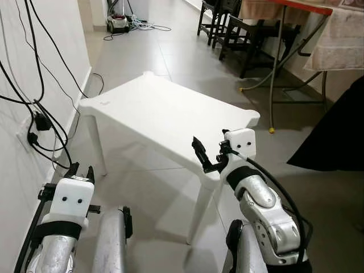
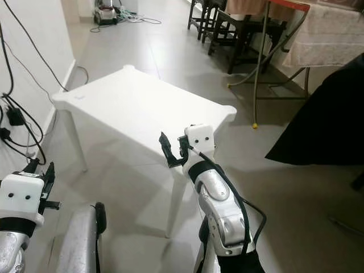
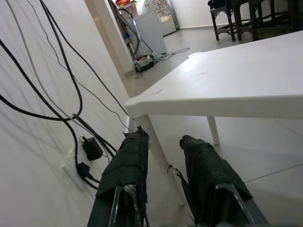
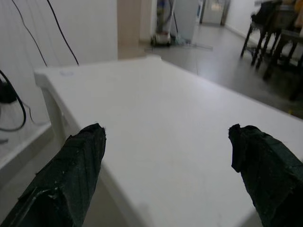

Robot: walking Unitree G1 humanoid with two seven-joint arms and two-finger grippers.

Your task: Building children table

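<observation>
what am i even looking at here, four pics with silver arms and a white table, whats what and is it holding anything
This is a humanoid robot seen through its own cameras. Two pictures come from its head, looking down at a white plastic children's table standing upright on a tiled floor. The other two come from cameras on its wrists, looking along each gripper's black fingers. The right gripper is raised at the table's near edge, fingers wide open, holding nothing. The left gripper sits lower, by the table's corner and a wall with cables, also empty.
</observation>
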